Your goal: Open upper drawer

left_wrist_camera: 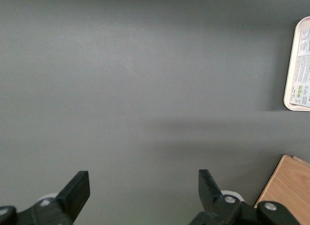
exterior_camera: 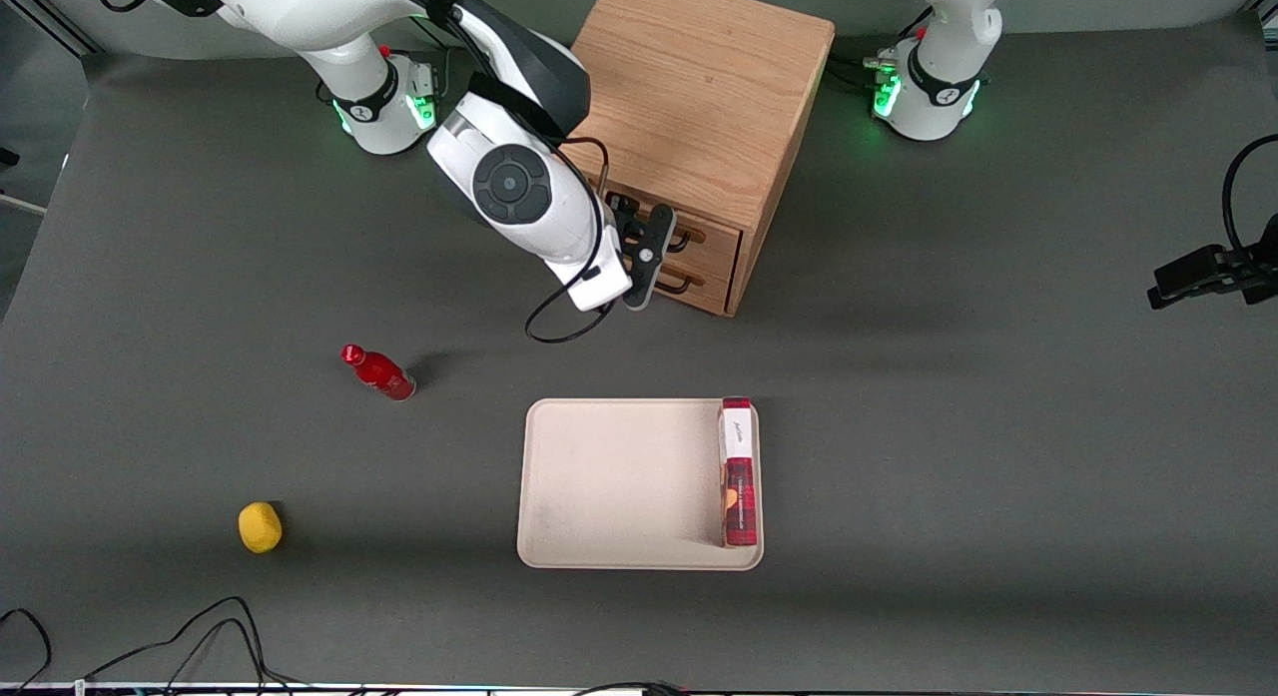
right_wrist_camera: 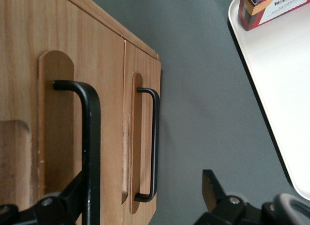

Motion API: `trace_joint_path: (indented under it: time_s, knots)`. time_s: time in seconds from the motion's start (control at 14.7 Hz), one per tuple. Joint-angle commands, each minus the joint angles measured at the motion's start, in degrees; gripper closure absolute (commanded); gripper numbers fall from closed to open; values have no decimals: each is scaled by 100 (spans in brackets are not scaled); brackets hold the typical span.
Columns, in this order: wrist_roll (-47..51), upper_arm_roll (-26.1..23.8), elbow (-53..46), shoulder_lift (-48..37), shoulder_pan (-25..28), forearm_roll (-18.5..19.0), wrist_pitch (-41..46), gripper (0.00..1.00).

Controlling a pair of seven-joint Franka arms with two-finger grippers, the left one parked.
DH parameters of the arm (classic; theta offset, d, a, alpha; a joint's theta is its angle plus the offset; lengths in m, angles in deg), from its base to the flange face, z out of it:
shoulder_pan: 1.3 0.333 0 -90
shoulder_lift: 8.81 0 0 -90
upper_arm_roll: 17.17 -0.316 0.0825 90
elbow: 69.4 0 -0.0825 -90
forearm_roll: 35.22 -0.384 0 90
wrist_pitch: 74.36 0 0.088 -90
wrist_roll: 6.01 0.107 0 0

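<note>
Gripper [right_wrist_camera: 140,201] sits wide open and empty right in front of the upper drawer [right_wrist_camera: 58,89], one finger [right_wrist_camera: 72,198] by its pull [right_wrist_camera: 89,147].

White arm [exterior_camera: 519,192] with black joint bands, a round dark-grey cap and a looping black cable; its tool [exterior_camera: 654,247] at the drawers is black.

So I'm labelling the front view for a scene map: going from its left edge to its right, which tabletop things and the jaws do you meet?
Yellow fruit → red bottle → gripper at the upper drawer → red box standing on the tray.
</note>
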Motion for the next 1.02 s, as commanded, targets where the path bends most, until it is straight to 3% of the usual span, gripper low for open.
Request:
trace_joint_path:
  time_s: [0.0,0.27,0.95]
  knots:
    - [-230,-1,-49,65,-59,154,-131,0]
    - [-274,77,-102,48,-121,356,-157,0]
    - [-266,420,-242,57,-218,435,-693,0]
